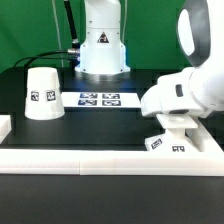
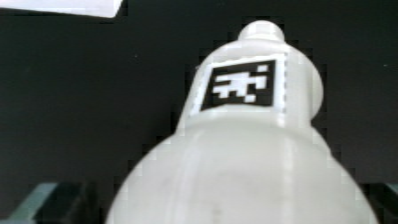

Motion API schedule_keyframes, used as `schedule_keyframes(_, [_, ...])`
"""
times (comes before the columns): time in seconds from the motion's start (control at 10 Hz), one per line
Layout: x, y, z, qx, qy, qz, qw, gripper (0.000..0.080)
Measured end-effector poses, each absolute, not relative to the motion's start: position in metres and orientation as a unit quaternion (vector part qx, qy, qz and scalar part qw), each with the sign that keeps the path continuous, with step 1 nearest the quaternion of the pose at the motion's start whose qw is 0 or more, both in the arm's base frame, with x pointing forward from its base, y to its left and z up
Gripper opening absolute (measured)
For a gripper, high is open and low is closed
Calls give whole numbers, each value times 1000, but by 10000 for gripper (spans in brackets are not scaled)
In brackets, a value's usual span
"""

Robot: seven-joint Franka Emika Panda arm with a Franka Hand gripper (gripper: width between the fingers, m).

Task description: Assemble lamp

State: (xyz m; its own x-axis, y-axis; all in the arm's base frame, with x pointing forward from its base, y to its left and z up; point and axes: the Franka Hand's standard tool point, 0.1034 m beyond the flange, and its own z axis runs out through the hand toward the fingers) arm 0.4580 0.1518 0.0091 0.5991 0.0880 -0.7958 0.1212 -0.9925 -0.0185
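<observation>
This looks like the bulb-fitting step. The smooth white plastic bulb (image 2: 231, 150), round-bodied, tapering to a narrow tip and tagged, fills the wrist view over the matte black surface (image 2: 71, 90). I cannot tell whether the claw (image 1: 171, 126) grips it. The next move likely depends on that.

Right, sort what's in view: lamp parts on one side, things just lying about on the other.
Lamp parts:
- shade
- bulb, close under the wrist camera
- base, below the arm

Just lying about:
- marker board
- white rail along the table edge
</observation>
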Motion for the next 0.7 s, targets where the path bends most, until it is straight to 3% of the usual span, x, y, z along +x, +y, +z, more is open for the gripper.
schedule_keyframes(0.6, [458, 151, 9, 894, 61, -444, 17, 575])
schedule_keyframes(0.7, [463, 147, 16, 894, 80, -440, 6, 575])
